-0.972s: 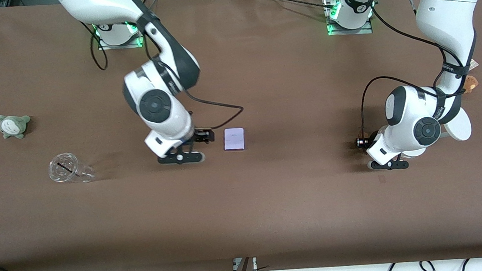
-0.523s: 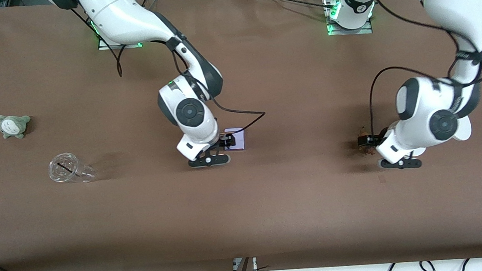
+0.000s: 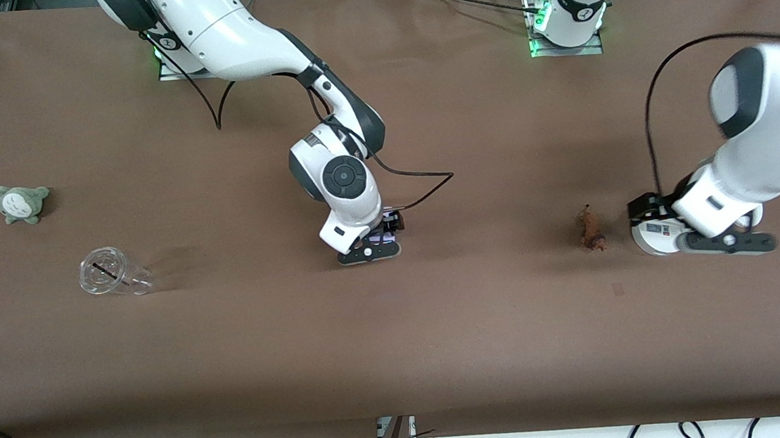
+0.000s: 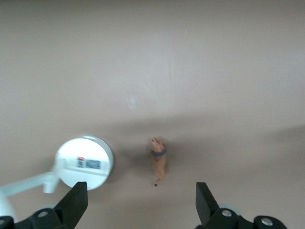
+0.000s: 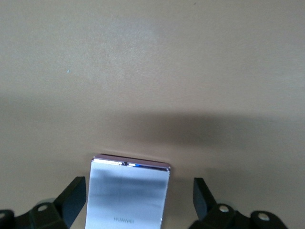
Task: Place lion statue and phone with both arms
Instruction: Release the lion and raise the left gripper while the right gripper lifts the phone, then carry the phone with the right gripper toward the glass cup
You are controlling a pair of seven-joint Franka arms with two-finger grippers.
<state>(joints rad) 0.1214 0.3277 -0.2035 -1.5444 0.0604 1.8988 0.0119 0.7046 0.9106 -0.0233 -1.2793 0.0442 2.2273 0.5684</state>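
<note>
The lion statue [image 3: 590, 230], a tiny reddish-brown figurine, lies on the brown table toward the left arm's end. It also shows in the left wrist view [image 4: 159, 160], ahead of the gap between the fingers. My left gripper [image 3: 706, 242] is open and empty, up in the air over the white stand beside the lion, and shows in its wrist view [image 4: 140, 210]. The phone [image 5: 128, 195], pale lavender-white, lies flat at mid-table. In the front view it [image 3: 385, 235] is mostly hidden under my right gripper [image 3: 370, 247]. That gripper [image 5: 138, 202] is open, its fingers on either side of the phone and apart from it.
A white round-based stand [image 3: 649, 238] is next to the lion, also in the left wrist view [image 4: 85, 162]. A clear plastic cup [image 3: 112, 273] lies on its side, and a grey-green plush [image 3: 23, 203] sits toward the right arm's end.
My right gripper has moved toward the left arm's end and now straddles the phone. My left gripper has risen and drawn away from the lion, which stays on the table.
</note>
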